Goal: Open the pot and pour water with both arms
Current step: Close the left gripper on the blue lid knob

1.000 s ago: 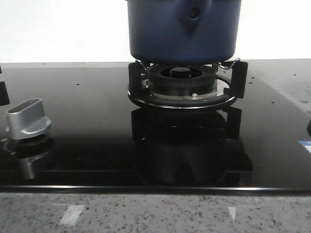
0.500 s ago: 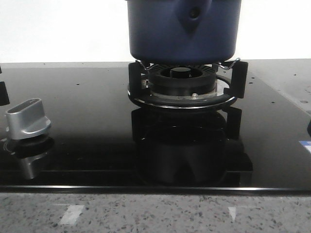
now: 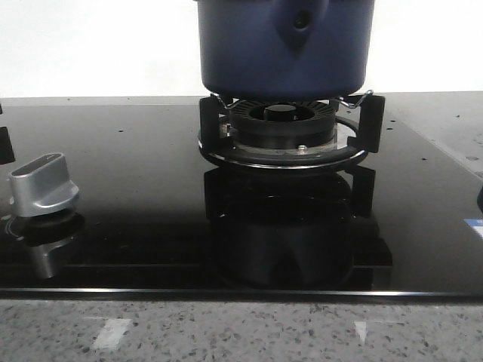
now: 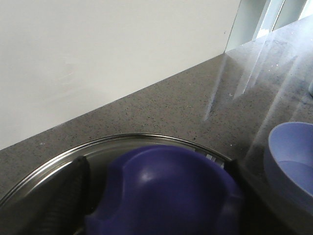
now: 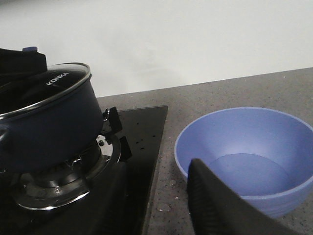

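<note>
The dark navy pot (image 3: pixel 283 53) stands on the gas burner (image 3: pixel 283 134); its top is cut off in the front view. In the right wrist view the pot (image 5: pixel 49 122) carries its glass lid (image 5: pixel 46 88) with a steel rim. My left gripper (image 4: pixel 159 196) sits over the lid (image 4: pixel 146 139), one finger on each side of the lid's blue knob (image 4: pixel 166 186), closed on it. My right gripper (image 5: pixel 161 210) is open and empty, low over the counter between the stove and a light-blue bowl (image 5: pixel 249 152).
The light-blue bowl also shows in the left wrist view (image 4: pixel 293 161), right of the pot on the grey speckled counter (image 4: pixel 186 98). A silver stove control knob (image 3: pixel 43 185) stands at the front left of the black glass hob (image 3: pixel 136 196). A white wall runs behind.
</note>
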Available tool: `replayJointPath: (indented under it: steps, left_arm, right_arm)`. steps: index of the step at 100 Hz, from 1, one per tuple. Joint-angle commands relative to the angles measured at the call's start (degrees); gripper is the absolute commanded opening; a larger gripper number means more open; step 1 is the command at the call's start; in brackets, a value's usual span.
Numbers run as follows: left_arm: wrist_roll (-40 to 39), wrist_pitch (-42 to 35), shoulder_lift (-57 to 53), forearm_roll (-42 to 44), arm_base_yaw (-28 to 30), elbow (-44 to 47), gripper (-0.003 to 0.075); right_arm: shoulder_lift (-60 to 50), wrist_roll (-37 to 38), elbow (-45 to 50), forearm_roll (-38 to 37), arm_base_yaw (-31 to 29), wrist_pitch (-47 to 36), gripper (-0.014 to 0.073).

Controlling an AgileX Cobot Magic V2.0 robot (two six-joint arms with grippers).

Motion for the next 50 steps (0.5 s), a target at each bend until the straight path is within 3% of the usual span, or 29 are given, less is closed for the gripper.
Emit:
replayJointPath:
  steps: [1, 16, 50]
  left_arm:
    - [-0.39, 0.65, -2.06, -2.03, -0.34, -1.74, 0.0482]
    - [-0.39, 0.65, -2.06, -2.03, -0.34, -1.74, 0.0447]
    - [-0.39, 0.65, -2.06, -2.03, -0.34, -1.74, 0.0220]
  right_arm:
    - [1.19, -0.62, -2.08, -0.65, 0.01, -4.28, 0.0269]
    - [1.19, -0.62, -2.08, -0.65, 0.01, -4.00, 0.0269]
    - [1.19, -0.62, -2.08, -0.65, 0.01, -3.75, 0.0269]
